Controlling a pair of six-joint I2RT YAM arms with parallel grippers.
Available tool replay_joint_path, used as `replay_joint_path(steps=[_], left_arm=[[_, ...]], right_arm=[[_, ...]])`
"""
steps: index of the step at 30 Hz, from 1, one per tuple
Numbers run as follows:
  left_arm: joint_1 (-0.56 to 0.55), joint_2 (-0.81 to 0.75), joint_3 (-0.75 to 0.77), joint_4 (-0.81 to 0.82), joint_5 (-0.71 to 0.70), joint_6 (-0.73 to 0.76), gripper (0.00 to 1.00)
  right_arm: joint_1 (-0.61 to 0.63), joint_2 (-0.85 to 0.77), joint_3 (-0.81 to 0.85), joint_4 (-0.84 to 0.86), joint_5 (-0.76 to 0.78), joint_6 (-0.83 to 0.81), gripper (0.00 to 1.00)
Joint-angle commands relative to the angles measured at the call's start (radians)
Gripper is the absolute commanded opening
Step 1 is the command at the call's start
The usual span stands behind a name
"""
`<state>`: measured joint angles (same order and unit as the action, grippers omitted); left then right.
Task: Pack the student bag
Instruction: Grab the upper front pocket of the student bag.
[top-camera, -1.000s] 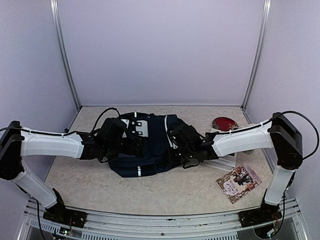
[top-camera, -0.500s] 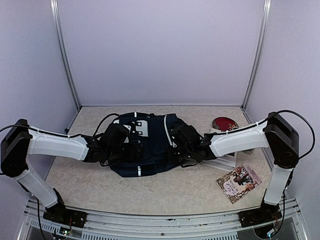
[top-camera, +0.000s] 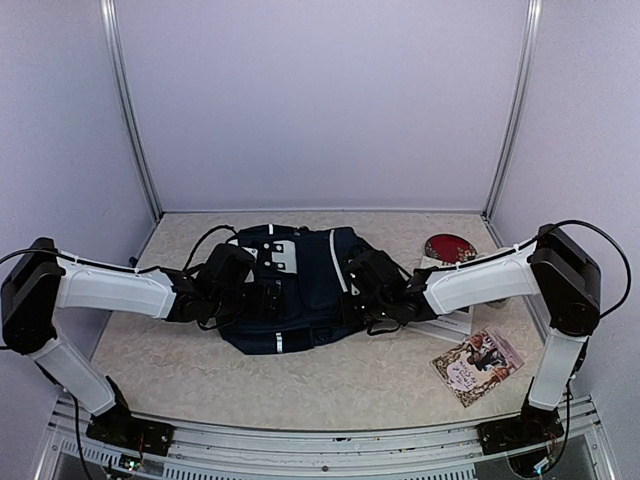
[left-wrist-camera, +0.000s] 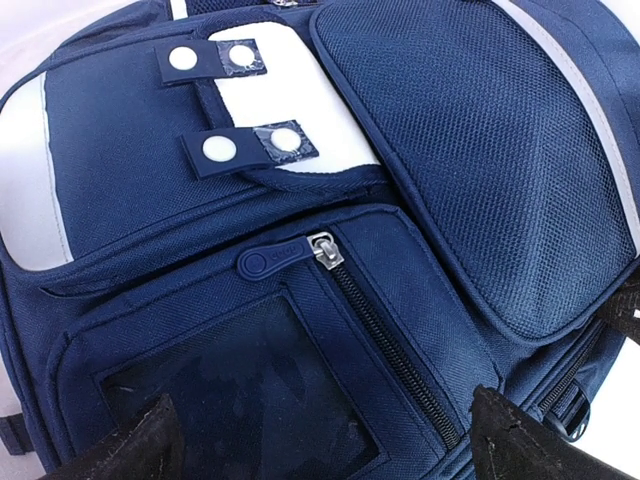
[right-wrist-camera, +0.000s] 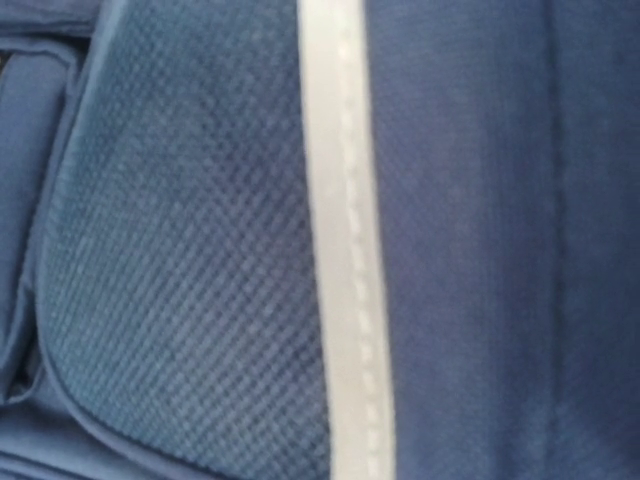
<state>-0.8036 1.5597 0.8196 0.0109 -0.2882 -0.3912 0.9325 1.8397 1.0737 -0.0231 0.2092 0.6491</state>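
From above, the student bag (top-camera: 300, 285) lies flat on the table (top-camera: 200, 380), between the two arms. The left gripper (top-camera: 262, 298) sits over the bag's left part and the right gripper (top-camera: 362, 292) over its right edge, both low against the fabric; their jaws cannot be made out here. To the right of the bag and apart from it lie a red oval thing (top-camera: 450, 247) further back, a white sheet (top-camera: 452, 323) partly under the right arm, and a picture card (top-camera: 478, 365) nearer the front. In the left wrist view the bag fills the frame, showing white patches (left-wrist-camera: 300, 95) crossed by snap straps, a mesh pocket (left-wrist-camera: 480, 150) and a zip pull (left-wrist-camera: 322, 250). The left gripper's dark fingertips (left-wrist-camera: 130, 450) stand wide apart at the lower corners, holding nothing. The right wrist view shows only blurred navy fabric close up, mesh beside a pale stripe (right-wrist-camera: 345, 250). Its fingers are out of sight, so whether that gripper is spread or clenched cannot be told.
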Motion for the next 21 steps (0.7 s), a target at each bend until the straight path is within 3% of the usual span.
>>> replay_joint_path(steps=[1,8,11,14,16,21], left_arm=[[0.006,0.015,0.011,0.012,0.012,0.012,0.97],[0.008,0.002,0.005,0.011,0.001,0.016,0.97],[0.01,-0.005,0.013,0.01,0.001,0.019,0.97],[0.009,-0.01,0.006,0.035,0.025,0.048,0.98],[0.003,-0.017,-0.011,0.09,0.086,0.089,0.98],[-0.057,-0.058,-0.112,0.348,0.202,0.282,0.99]], right_arm=[[-0.014,0.045,0.037,0.027,-0.019,0.023,0.23],[-0.012,0.08,0.047,0.072,-0.057,0.064,0.27],[-0.014,0.107,0.088,0.062,-0.056,0.053,0.21],[-0.026,0.125,0.089,0.076,-0.067,0.05,0.08],[-0.037,0.11,0.074,0.084,-0.085,0.037,0.0],[-0.041,0.025,0.048,0.028,-0.082,-0.075,0.0]])
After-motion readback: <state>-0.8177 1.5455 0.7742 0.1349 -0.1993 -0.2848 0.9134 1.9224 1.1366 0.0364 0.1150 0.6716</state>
